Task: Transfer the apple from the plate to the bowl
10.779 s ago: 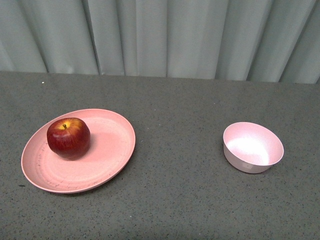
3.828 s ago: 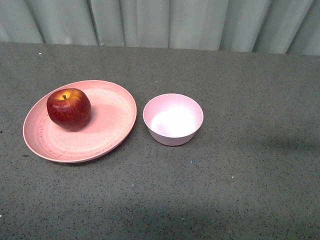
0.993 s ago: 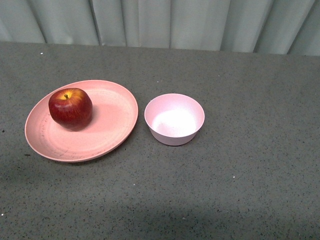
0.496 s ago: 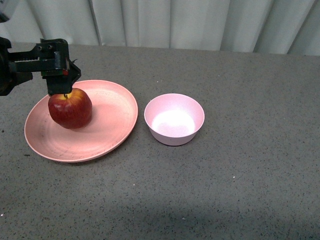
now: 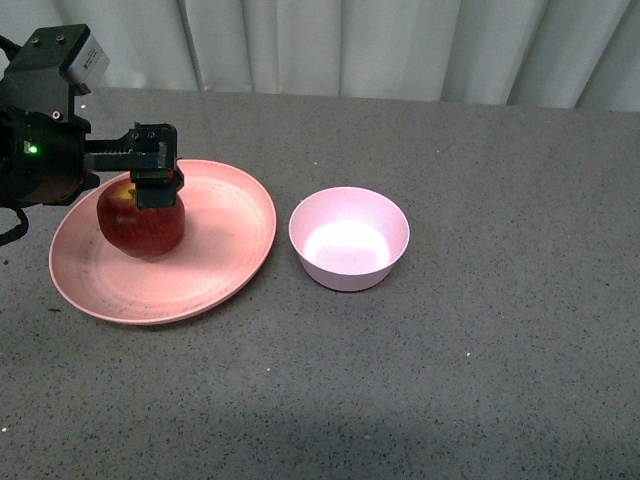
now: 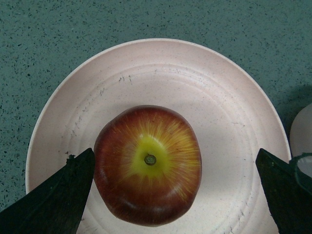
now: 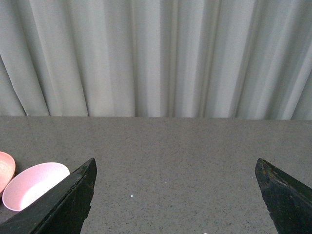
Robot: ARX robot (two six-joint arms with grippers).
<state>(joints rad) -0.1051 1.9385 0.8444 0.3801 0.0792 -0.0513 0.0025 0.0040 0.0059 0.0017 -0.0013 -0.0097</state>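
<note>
The dark-red apple (image 5: pixel 140 228) sits on the left part of the salmon-pink plate (image 5: pixel 230 262). My left gripper (image 5: pixel 155 188) is open and hangs right over the apple, hiding its top. In the left wrist view the apple (image 6: pixel 147 163) with its yellow stem patch lies between the wide-open fingers of the left gripper (image 6: pixel 173 161), close to one finger (image 6: pixel 63 195) and far from the other, on the plate (image 6: pixel 219 97). The empty pale pink bowl (image 5: pixel 348 238) stands just right of the plate. My right gripper (image 7: pixel 175 168) is open and empty above the table, out of the front view.
The grey speckled tabletop (image 5: pixel 480 360) stretches to the right and front. A pale curtain (image 5: pixel 350 45) hangs behind the table. The right wrist view shows the bowl (image 7: pixel 34 185) and a sliver of the plate (image 7: pixel 5 168) off to one side.
My left arm came in from the left and has moved right and down over the apple. Much earlier, the bowl stood far right; it now stands beside the plate.
</note>
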